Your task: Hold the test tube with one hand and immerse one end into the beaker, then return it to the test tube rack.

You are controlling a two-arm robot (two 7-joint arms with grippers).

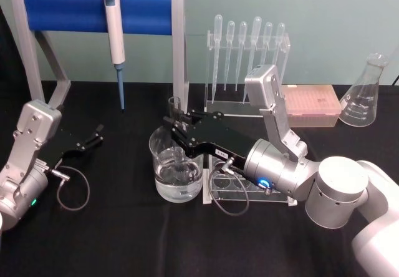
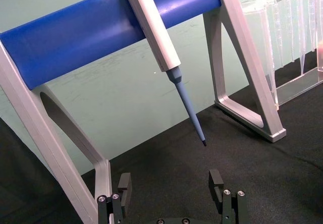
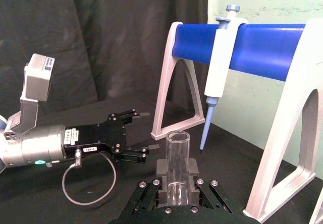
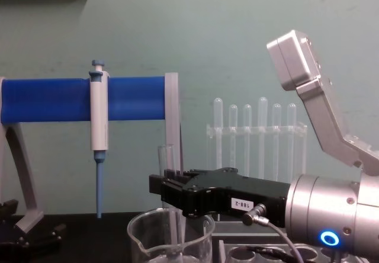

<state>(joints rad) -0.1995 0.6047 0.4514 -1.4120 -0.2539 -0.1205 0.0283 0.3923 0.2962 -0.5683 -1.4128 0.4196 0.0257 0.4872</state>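
Observation:
The test tube [image 1: 175,106] stands upright, and my right gripper [image 1: 173,125] is shut on it just below its open rim. Its lower part hangs down inside the beaker [image 1: 163,176], a wide glass holding water, at the table's middle. In the chest view the test tube [image 4: 166,159] runs from the right gripper [image 4: 165,191] down past the rim of the beaker [image 4: 141,239]. The right wrist view has the test tube [image 3: 177,151] clamped between the fingers [image 3: 164,167]. My left gripper [image 1: 98,133] rests open at the table's left, its fingers [image 2: 124,185] spread with nothing between them.
A stand with a blue bar [image 1: 68,12] holds a blue-tipped pipette [image 1: 115,37] at the back left. Behind the beaker is a rack of plastic pipettes [image 1: 246,46], with a tip box [image 1: 312,105] and a conical flask [image 1: 366,96] to the right. A clear tube rack [image 1: 215,193] lies under my right arm.

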